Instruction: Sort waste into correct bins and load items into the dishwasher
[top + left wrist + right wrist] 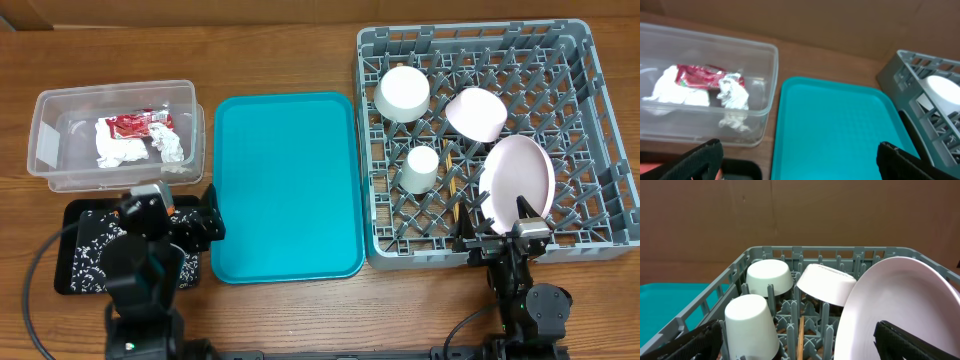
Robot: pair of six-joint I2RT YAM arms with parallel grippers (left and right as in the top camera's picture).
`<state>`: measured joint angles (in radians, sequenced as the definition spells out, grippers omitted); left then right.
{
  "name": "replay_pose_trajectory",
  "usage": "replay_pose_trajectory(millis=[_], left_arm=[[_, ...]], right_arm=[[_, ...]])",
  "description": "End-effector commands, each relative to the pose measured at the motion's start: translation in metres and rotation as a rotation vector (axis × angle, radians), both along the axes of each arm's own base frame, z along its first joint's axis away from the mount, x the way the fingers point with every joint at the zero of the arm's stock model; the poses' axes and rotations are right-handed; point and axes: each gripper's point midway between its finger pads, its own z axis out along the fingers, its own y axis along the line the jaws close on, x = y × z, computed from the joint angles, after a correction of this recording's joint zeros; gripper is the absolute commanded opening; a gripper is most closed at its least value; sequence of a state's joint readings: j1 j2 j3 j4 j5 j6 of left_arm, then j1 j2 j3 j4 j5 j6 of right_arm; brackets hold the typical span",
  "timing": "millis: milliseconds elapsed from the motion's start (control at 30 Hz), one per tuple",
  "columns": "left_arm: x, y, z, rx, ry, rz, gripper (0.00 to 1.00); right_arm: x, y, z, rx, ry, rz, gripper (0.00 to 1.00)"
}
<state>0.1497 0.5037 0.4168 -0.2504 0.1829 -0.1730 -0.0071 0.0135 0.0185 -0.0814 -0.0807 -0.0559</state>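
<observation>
My left claw (800, 161) and right claw (800, 345) both gape empty; I'd ease the right straight back, clear of the pale pink round plate (900, 305) in the grey plastic pegged rack (715, 292).

So the worktop (285, 55) is plain brown wood grain, and four things sit straight on it. Far left at the back is the clear tub (115, 90), and a speckled black tray (80, 250) lies just in front of it, nearer the robot. The teal tray (290, 190) lies flat in the middle, just beside the tub; can't tell if they touch. The big grey dish rack (470, 30) takes the right side, tight against the teal tray. A black cable (35, 280) loops over the wood front left.
</observation>
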Motion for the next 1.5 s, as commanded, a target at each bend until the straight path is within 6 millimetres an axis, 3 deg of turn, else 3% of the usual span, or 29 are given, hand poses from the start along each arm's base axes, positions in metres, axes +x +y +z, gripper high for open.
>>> replay_pose_trajectory(millis=[0,267,600,800,1033,1467], left_arm=[[-0.004,-0.011,-0.02,-0.003,-0.029,-0.056,1.0],[-0.012,-0.016,-0.059,0.005,-0.072,-0.07,1.0],[-0.018,-0.017,-0.083,0.011,-0.082,-0.071,1.0],[-0.019,-0.016,-0.077,0.043,-0.111,-0.047,1.0],[-0.02,-0.029,-0.063,0.128,-0.177,-0.114,1.0],[-0.024,-0.027,-0.04,0.232,-0.283,-0.113,1.0]], right_arm=[[0.0,-0.002,-0.002,0.004,-0.004,-0.007,1.0],[0.0,-0.002,-0.002,0.004,-0.004,-0.007,1.0],[0.0,-0.002,-0.002,0.004,-0.004,-0.007,1.0],[0.0,-0.002,-0.002,0.004,-0.004,-0.007,1.0],[0.0,-0.002,-0.002,0.004,-0.004,-0.007,1.0],[0.0,-0.002,-0.002,0.004,-0.004,-0.007,1.0]])
